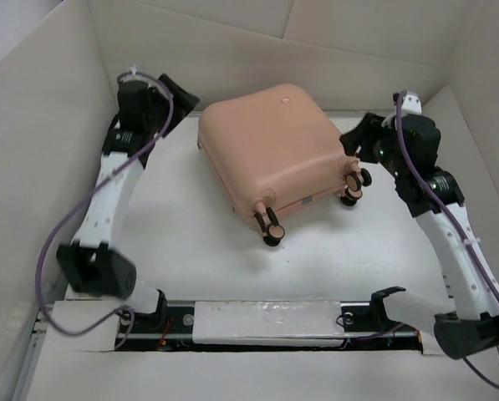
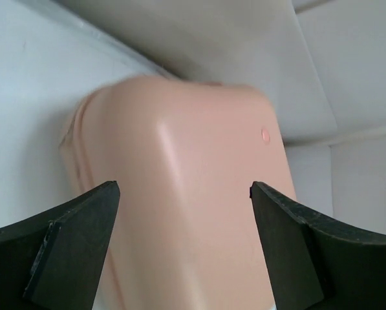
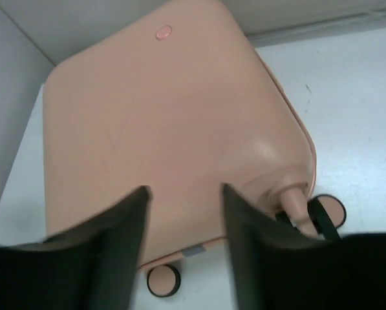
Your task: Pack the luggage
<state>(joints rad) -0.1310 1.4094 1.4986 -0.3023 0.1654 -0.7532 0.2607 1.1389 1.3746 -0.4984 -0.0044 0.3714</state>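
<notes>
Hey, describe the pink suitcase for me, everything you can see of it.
The luggage is a pale peach-pink hard-shell case with rounded corners, smooth and plastic-looking, with a small round mark on top. It is shut and lies flat on the white table, slightly skewed, its pink-and-black caster wheels sticking out toward the near side. The left pincer and right pincer flank it with jaws apart; whether either touches it cannot be told.
</notes>
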